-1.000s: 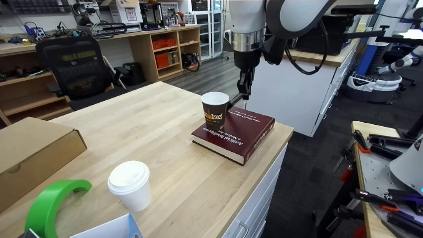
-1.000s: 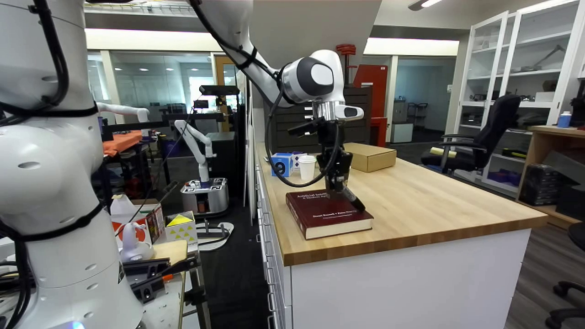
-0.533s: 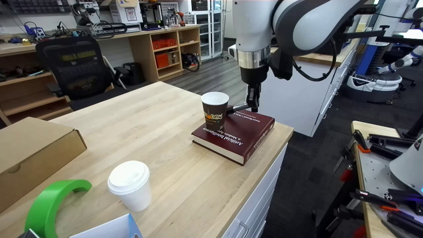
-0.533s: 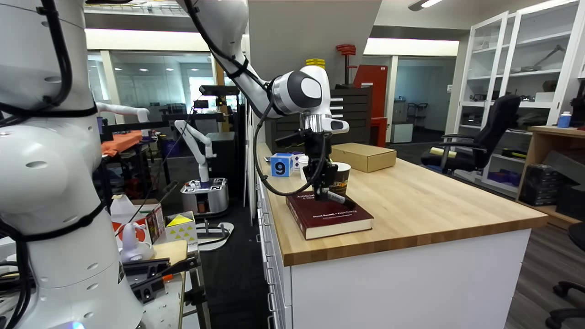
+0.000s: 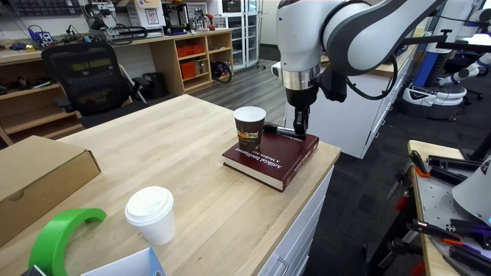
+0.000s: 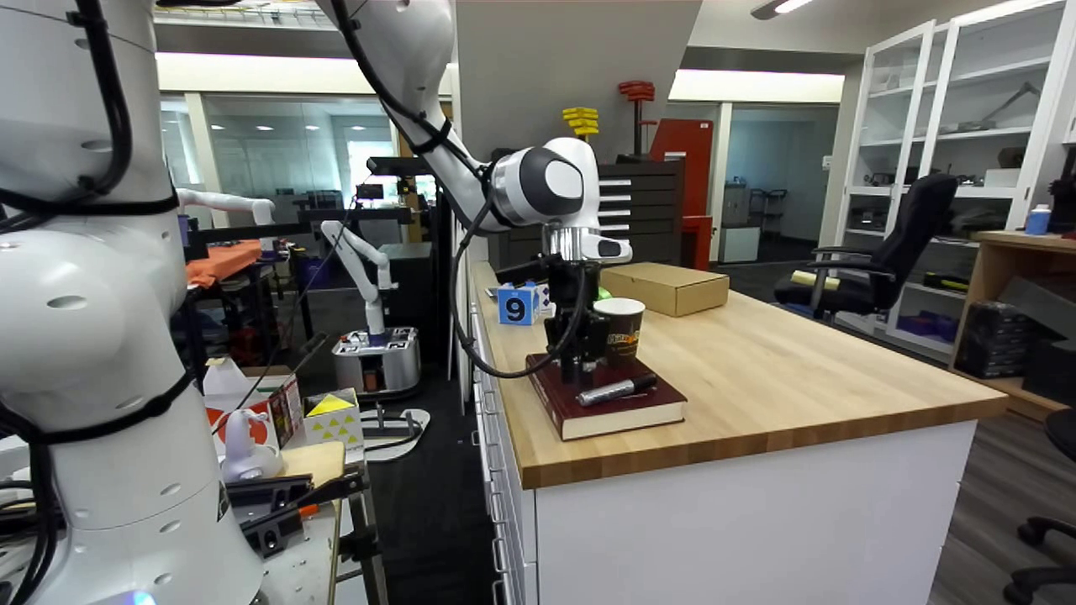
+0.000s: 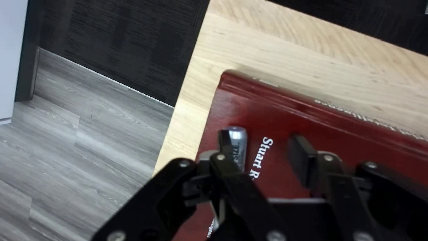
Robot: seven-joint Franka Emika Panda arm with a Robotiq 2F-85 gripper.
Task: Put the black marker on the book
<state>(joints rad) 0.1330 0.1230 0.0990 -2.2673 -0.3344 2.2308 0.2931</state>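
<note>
The black marker has a silver barrel and a black cap. It lies flat on the maroon book, near one edge of the cover; both also show in an exterior view, the marker and the book. My gripper is low over the book at the barrel end of the marker. In the wrist view the gripper is open, with a wide gap over bare cover. The marker's barrel is partly hidden behind one finger, and its cap is hidden there.
A brown paper cup stands at the book beside the marker's cap. A white lidded cup, a green arch and a flat cardboard box stand on the wooden table. The book lies near the table's corner.
The marker hung tilted at my fingertips and now lies flat on the book, with my gripper open. My gripper has moved down and away from the paper cup.
</note>
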